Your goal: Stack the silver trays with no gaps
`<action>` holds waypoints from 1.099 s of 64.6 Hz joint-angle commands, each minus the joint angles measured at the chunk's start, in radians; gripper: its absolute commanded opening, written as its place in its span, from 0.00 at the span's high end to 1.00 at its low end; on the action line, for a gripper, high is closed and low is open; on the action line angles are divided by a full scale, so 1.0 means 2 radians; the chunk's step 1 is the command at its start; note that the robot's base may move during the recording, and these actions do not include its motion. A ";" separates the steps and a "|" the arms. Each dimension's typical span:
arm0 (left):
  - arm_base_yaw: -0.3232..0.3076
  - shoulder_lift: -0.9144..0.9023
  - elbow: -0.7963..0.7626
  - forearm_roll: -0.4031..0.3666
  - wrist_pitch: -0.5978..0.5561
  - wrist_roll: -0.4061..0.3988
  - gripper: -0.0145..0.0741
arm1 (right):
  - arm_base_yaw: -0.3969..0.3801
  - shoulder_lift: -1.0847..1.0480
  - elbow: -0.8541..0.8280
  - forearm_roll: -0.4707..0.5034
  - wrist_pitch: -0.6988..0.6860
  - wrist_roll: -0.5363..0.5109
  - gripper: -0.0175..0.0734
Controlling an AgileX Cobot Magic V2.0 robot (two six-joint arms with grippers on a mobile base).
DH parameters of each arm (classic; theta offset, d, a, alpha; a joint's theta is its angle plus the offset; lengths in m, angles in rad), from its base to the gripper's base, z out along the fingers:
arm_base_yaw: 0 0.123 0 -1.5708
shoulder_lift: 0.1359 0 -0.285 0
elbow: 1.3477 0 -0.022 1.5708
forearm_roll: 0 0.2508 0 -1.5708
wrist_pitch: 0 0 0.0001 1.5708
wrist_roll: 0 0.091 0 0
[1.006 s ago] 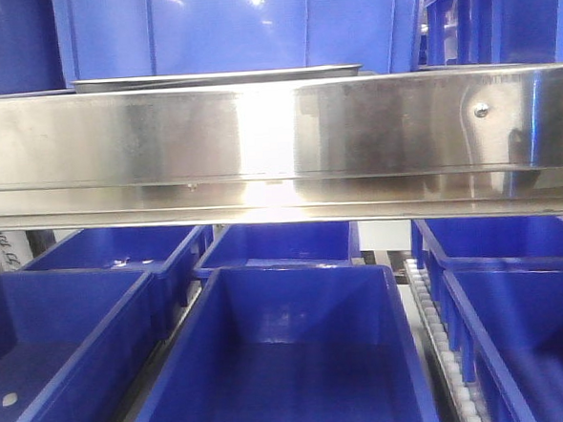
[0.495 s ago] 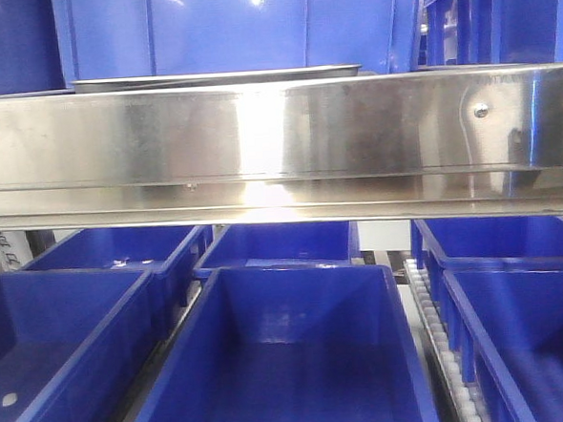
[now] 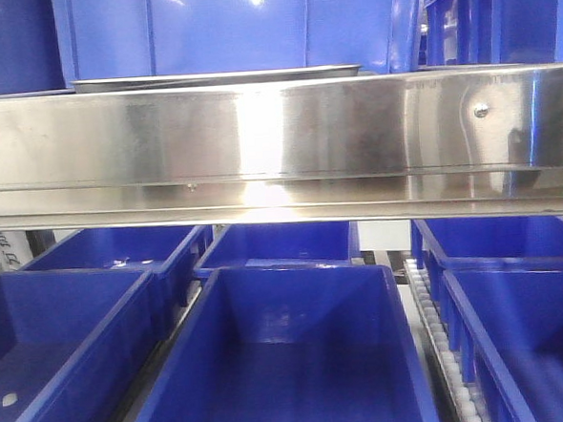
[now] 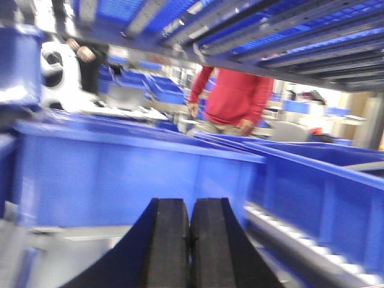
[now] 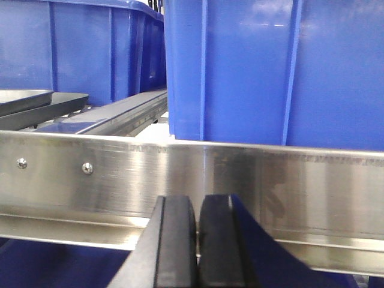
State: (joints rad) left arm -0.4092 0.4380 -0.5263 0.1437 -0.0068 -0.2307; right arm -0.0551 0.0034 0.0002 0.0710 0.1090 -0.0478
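Both pincers are sitting closed and empty — left pincer (image 4: 190, 252) facing blue bins (image 4: 132, 174), right pincer (image 5: 197, 246) pointing at the shelf rail (image 5: 240, 180) — because the silver trays (image 3: 216, 78) are lying at 12 o'clock above the rail, ungrasped.

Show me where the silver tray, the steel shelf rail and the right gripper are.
silver tray (image 3: 216, 78): front view, its thin front rim.
steel shelf rail (image 3: 114, 135): front view, its broad front face.
right gripper (image 5: 197, 240): right wrist view, between its closed fingertips.
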 commanded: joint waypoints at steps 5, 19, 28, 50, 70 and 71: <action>0.057 -0.018 0.027 -0.117 -0.012 0.172 0.85 | -0.002 -0.002 0.000 0.001 -0.006 0.000 0.83; 0.133 -0.068 0.100 -0.179 0.012 0.245 0.85 | -0.002 -0.002 0.000 0.001 -0.006 0.000 0.83; 0.163 -0.119 0.144 -0.162 0.062 0.218 0.85 | -0.002 -0.002 0.000 0.001 -0.006 0.000 0.83; 0.184 -0.219 0.253 -0.068 0.060 0.111 0.85 | -0.002 -0.002 0.000 0.001 -0.006 0.000 0.83; 0.164 -0.219 0.263 -0.054 0.017 0.111 0.85 | -0.002 -0.002 0.000 0.001 -0.006 0.000 0.83; 0.163 -0.219 0.263 -0.054 0.017 0.112 0.85 | -0.002 -0.002 0.000 0.001 -0.006 0.000 0.83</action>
State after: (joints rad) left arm -0.0670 0.0059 0.0024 0.0297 0.0557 0.0000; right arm -0.0551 0.0034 0.0002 0.0710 0.1106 -0.0459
